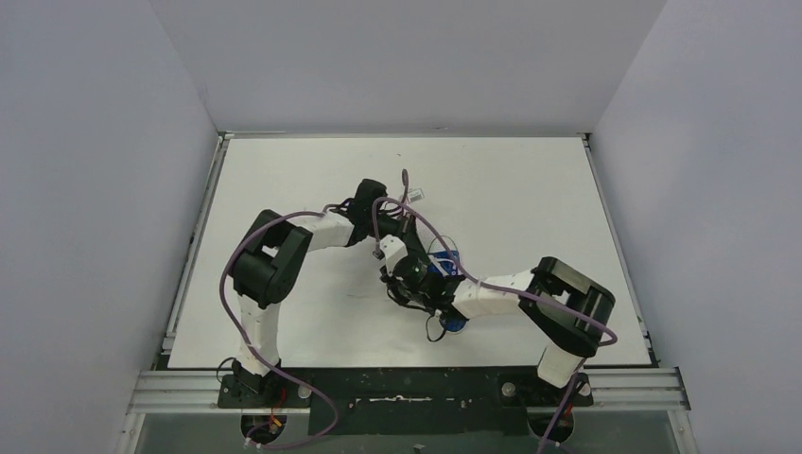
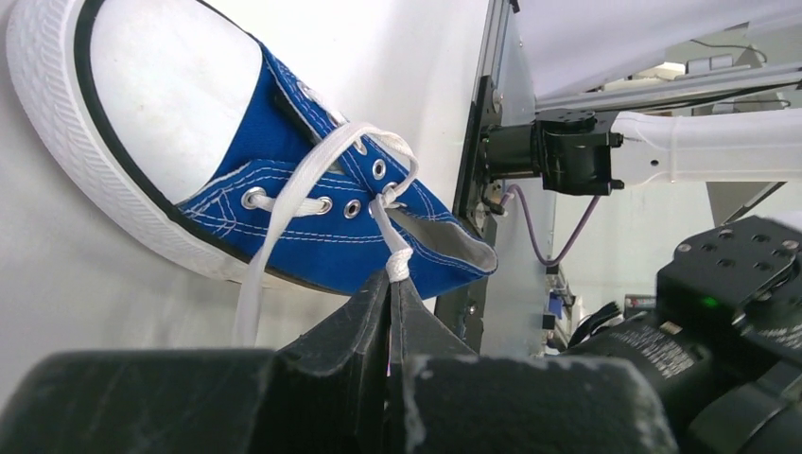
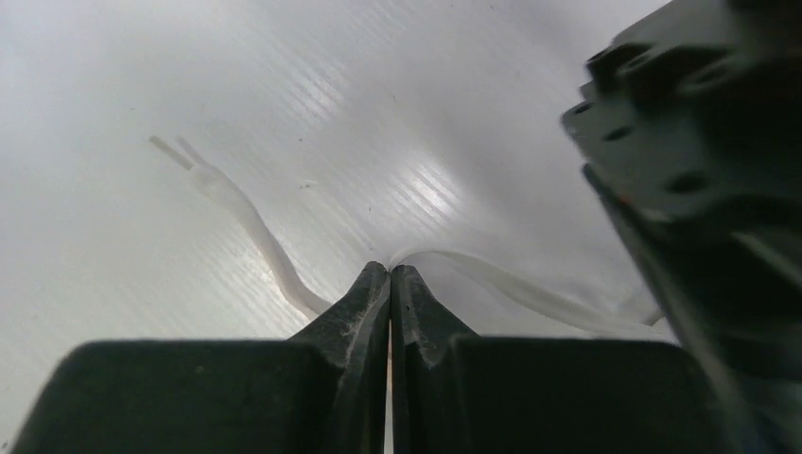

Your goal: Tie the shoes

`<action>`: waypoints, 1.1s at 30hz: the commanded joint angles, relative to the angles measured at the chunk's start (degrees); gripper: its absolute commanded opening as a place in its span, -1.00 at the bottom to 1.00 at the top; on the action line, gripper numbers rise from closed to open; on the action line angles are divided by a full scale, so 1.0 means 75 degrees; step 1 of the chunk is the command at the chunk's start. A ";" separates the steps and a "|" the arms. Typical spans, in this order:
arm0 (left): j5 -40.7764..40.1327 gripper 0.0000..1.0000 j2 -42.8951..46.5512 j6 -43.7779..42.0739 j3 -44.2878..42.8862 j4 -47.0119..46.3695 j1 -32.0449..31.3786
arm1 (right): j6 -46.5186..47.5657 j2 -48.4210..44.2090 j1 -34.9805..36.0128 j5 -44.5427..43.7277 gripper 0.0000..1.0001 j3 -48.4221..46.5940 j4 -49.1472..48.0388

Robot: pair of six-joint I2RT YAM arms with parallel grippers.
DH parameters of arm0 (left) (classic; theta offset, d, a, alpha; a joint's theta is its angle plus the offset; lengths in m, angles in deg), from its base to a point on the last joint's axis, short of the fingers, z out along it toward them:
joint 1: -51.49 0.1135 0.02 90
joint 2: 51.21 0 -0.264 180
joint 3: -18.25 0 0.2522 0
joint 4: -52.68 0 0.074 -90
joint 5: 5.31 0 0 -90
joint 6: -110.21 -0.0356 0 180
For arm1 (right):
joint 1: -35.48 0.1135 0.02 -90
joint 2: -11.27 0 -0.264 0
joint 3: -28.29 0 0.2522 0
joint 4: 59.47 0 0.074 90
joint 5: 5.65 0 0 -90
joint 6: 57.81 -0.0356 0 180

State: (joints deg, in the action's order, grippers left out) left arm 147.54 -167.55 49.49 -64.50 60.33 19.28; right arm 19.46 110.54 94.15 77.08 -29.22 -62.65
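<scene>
shoe (image 2: pixel 284 170): upper left of left wrist view, toe up-left, long axis slanting down-right | left fingers (image 2: pixel 364 322): pinched shut on lace (image 2: pixel 392 241), shoe directly above | right fingers (image 3: pixel 364 303): clamped on lace; lace tip (image 3: pixel 175 151) trailing upper left on tabletop (image 3: pixel 426 95)

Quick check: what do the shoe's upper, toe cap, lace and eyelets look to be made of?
The upper looks like matte blue canvas, with white stitching. The toe cap is smooth white, probably rubber. The lace is flat white woven cloth. The eyelets gleam silver, likely metal.
</scene>
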 commanded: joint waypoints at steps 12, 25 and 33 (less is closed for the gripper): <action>-0.0303 -1.00 0.0595 0.2145 0.0116 -0.2089 -0.0500 | -0.1816 -0.2869 -0.0722 0.3807 -1.00 0.0168 0.1745; -0.1746 -1.00 0.0552 0.2513 0.0414 -0.2574 -0.1002 | -0.4327 -0.5408 -0.1346 0.0428 -1.00 -0.1701 1.0522; -0.1934 -1.00 0.0660 0.1986 0.0509 -0.1628 -0.0733 | -0.3514 -0.3931 -0.3242 -0.0193 -1.00 -0.2245 1.2536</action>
State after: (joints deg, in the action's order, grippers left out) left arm 134.08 -165.76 67.23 -60.98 46.34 12.20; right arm -10.51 75.63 77.04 79.77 -46.35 21.15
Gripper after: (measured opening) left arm 0.004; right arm 0.025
